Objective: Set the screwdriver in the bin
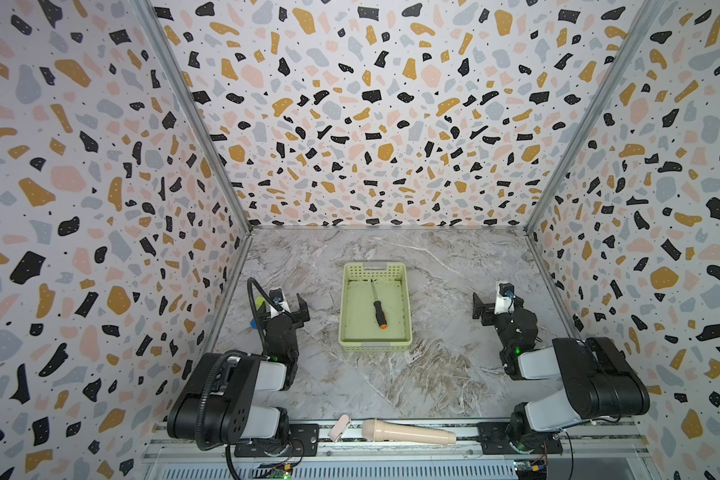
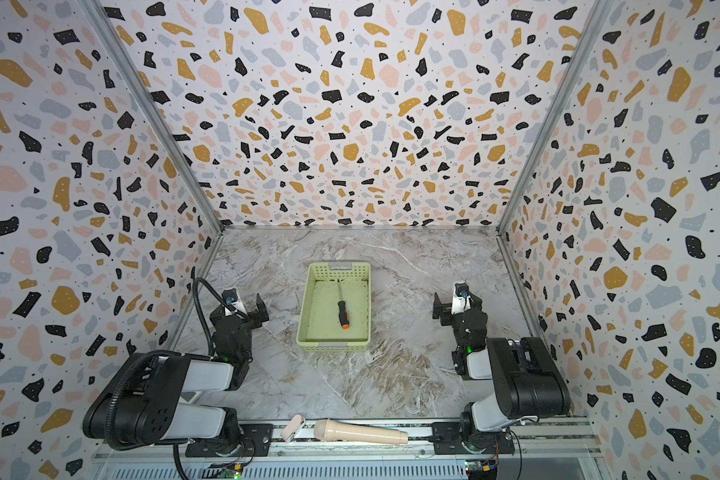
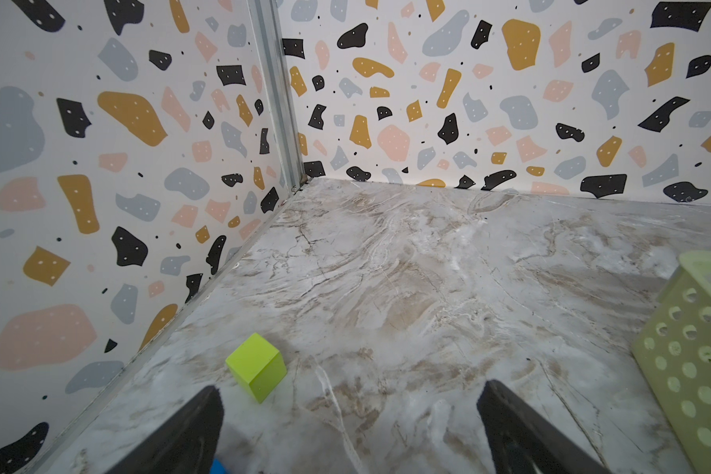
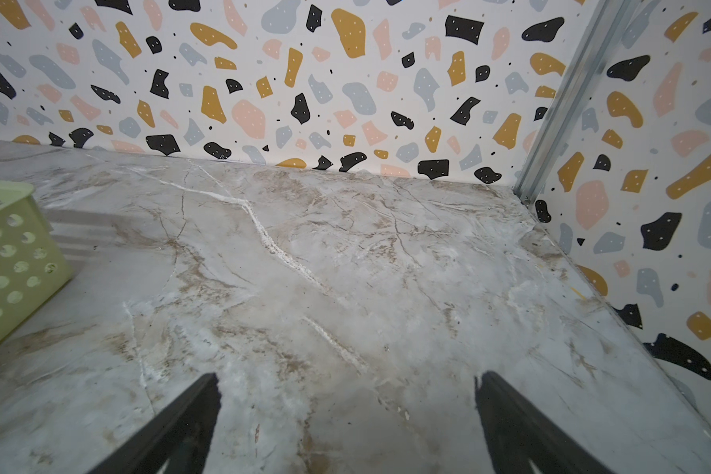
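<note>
The screwdriver (image 1: 379, 311) (image 2: 343, 311) lies flat on the floor of the pale yellow-green bin (image 1: 374, 345) (image 2: 332, 345) at mid-table in both top views. Its thin shaft points to the back wall and its black handle with the orange end points to the front. My left gripper (image 1: 282, 307) (image 2: 242, 309) (image 3: 350, 388) hovers left of the bin, open and empty. My right gripper (image 1: 501, 305) (image 2: 460, 305) (image 4: 346, 376) stands right of the bin, open, with only bare marble between its fingers. Each wrist view catches a corner of the bin (image 3: 694, 349) (image 4: 9, 262).
A lime green cube (image 3: 257, 367) and a blue object (image 3: 218, 468) sit by the left wall near my left gripper. A beige microphone-shaped object (image 1: 408, 432) and a small pink piece (image 1: 339, 427) lie on the front rail. Patterned walls close in three sides.
</note>
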Motion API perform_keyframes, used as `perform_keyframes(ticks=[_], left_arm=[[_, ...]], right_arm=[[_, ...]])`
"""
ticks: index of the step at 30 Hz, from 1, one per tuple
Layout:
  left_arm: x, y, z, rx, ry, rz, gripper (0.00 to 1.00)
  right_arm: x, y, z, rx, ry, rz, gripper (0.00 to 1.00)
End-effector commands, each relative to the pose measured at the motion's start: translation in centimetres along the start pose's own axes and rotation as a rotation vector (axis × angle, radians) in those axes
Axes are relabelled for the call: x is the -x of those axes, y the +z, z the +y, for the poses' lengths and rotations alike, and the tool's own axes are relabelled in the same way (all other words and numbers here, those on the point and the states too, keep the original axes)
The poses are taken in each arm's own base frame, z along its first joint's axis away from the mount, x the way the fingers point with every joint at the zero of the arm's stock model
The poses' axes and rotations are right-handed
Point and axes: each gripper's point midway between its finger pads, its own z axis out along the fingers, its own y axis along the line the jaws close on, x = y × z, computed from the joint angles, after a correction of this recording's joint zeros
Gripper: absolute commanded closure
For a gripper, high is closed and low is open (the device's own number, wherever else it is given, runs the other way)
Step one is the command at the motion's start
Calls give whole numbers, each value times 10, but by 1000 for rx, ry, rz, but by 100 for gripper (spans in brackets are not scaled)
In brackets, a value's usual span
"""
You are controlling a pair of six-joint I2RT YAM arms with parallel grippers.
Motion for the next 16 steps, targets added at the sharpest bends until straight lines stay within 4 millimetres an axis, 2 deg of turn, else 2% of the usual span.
perform_keyframes(ticks=[1, 16], left_arm=[[14, 3, -4, -14, -10, -43, 1], [14, 3, -4, -13, -9, -43, 0]], right_arm=[[6, 3, 1, 7, -7, -14, 1], [7, 3, 2, 8, -8, -14, 1]])
